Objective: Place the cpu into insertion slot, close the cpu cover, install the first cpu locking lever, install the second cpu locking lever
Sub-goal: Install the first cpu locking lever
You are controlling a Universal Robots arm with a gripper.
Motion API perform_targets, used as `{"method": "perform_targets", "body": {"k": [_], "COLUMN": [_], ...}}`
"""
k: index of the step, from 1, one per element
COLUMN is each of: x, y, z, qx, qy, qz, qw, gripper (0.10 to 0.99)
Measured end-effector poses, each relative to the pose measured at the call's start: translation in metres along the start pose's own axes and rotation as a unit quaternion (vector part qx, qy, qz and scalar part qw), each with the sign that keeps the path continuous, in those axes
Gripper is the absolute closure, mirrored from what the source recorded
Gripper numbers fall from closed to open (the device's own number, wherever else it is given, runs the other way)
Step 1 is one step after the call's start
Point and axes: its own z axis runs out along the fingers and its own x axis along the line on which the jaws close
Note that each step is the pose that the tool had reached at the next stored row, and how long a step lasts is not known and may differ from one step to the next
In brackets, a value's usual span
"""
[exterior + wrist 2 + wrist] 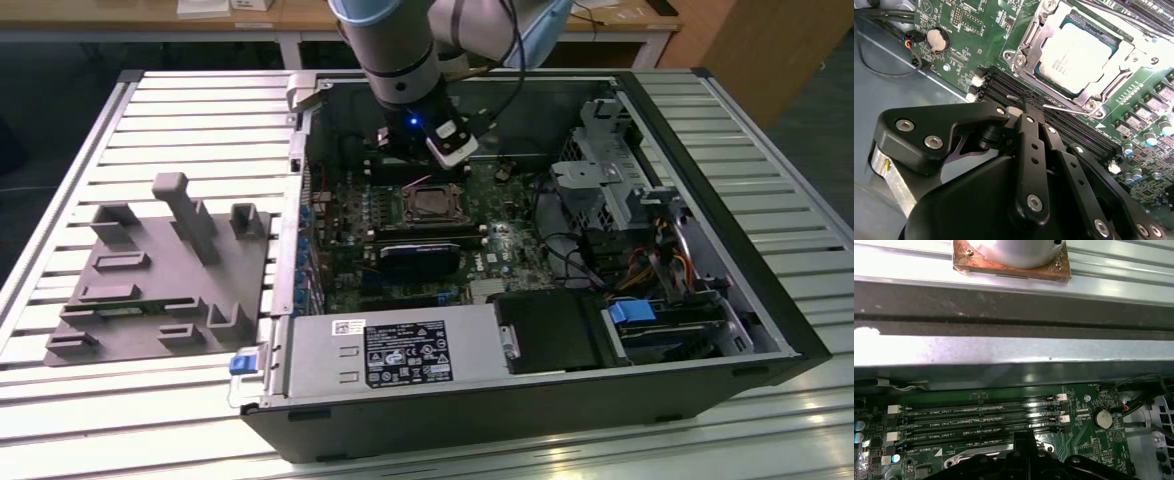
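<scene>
Slatted counter (147, 120), exterior view: the claw (416, 172) is being held near the cpu (430, 204) inside an open computer case (747, 300). Second wrist view: the cpu is being framed by the lowered cpu cover (1029, 45), with the claw drawn shut at a thin locking lever (1066, 106), grip unclear, and a slip likely. First wrist view: nearby memory slots (979, 416) are being risked.

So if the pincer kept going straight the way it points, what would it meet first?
Probably the thin lever lying right at the tip of the pincer, with the memory slots just beneath it, beside the cpu cover. Depth is unclear, so I cannot tell whether pincer and lever touch.
</scene>
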Motion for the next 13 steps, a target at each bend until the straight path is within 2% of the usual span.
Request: {"method": "perform_targets", "body": {"k": [8,13], "x": [0.0063,0.0073], "y": [0.0036,0.0034], "z": [0.0026,0.0048], "qx": [0.0037,0.0063], "qy": [-0.0053,-0.0086], "qz": [0.013,0.022], "qw": [0.9999,0.9997], "gripper": [0.984,0.984]}}
